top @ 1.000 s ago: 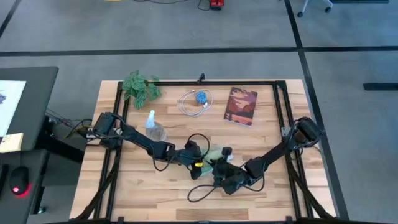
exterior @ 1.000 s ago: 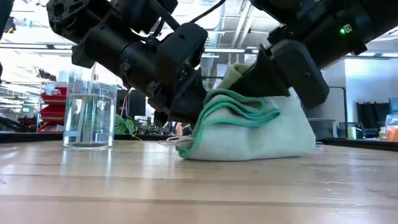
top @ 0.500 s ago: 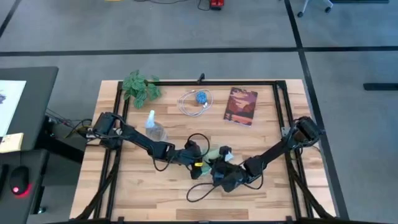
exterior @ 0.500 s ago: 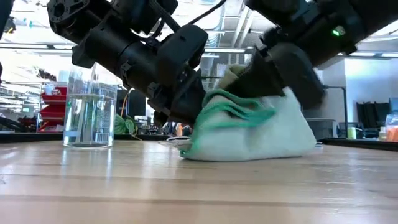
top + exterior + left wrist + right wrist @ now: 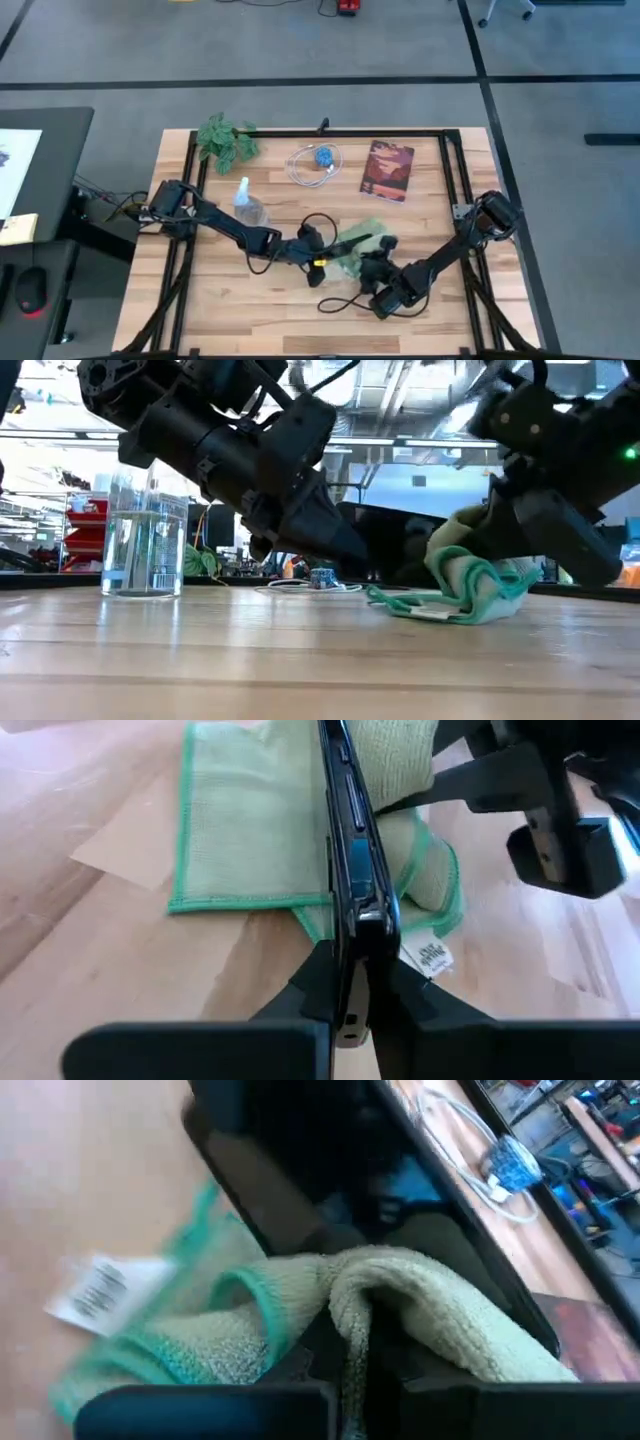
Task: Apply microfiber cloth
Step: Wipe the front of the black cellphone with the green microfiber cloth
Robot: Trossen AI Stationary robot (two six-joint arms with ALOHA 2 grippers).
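While one microfiber cloth (image 5: 352,252) lies bunched, right tool (image 5: 377,262) pinching it, left tool (image 5: 335,251) gripping one phone (image 5: 350,860)

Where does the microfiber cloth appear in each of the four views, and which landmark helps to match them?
High view: the microfiber cloth lies mid-table between both grippers.
Low view: right of centre on the table, under the right gripper.
Left wrist view: spread behind the black phone that the left gripper holds on edge.
Right wrist view: bunched in the centre, held by the right gripper.
Shared landmark: the black phone beside the cloth.
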